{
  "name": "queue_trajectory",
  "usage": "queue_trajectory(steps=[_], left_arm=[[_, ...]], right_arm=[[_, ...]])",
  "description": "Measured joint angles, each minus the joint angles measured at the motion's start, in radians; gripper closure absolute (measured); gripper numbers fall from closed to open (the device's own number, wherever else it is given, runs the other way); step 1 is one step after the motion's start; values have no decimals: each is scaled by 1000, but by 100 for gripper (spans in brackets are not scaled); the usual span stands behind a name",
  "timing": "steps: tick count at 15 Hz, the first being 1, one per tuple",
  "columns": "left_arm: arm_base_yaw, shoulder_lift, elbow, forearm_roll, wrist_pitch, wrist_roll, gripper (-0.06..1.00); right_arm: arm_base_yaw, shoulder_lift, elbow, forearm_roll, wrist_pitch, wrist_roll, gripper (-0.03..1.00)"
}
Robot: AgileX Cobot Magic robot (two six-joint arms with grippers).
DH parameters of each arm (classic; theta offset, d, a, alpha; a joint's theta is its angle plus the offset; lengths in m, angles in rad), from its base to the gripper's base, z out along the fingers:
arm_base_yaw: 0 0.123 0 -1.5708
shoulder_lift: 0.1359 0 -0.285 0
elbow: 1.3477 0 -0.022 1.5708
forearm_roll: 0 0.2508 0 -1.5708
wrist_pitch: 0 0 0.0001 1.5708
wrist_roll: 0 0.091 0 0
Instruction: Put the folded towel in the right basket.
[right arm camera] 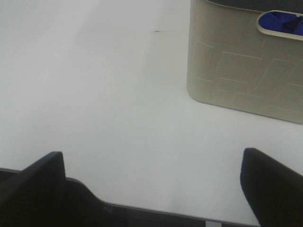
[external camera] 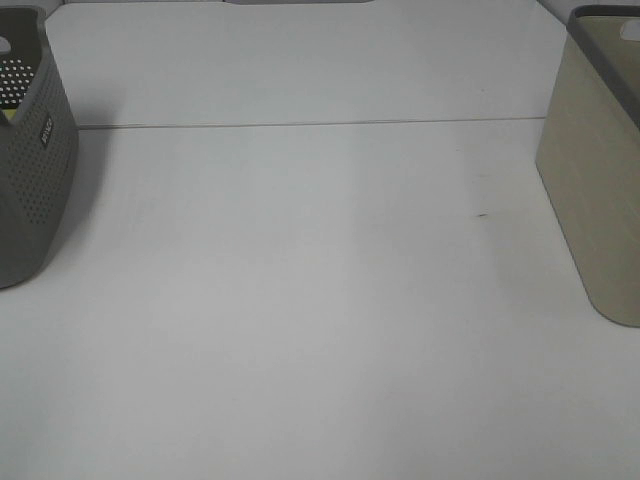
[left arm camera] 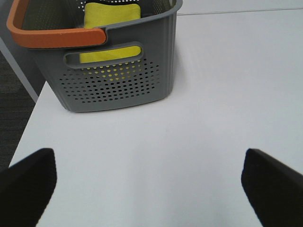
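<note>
Inside the grey perforated basket lies the yellow folded towel, reaching up near the rim, its colour showing again through the handle slot and the small holes of the nearer wall. That basket stands at the left edge of the white table, and an orange handle curves over its rim. In the high view only its right wall shows, and a sliver of yellow is barely visible at its edge. Well apart from it, across the bare middle of the table, the beige basket stands at the right edge; its wall bears a raised pattern of rectangles, and something blue shows through its handle opening, though what it is cannot be told. The left gripper hangs over the table just in front of the grey basket, its two dark fingers spread wide with nothing between them. The right gripper sits over the near right part of the table, short of the beige basket, its fingers likewise wide apart and empty.
</note>
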Motion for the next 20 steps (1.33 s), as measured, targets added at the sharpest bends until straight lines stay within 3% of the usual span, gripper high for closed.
queue_trajectory(steps=[5, 20], left_arm=[[0, 0, 0, 0, 0, 0, -5], [0, 0, 0, 0, 0, 0, -5]], right_arm=[[0, 5, 17, 45, -5, 0, 0], [0, 5, 17, 45, -5, 0, 0]])
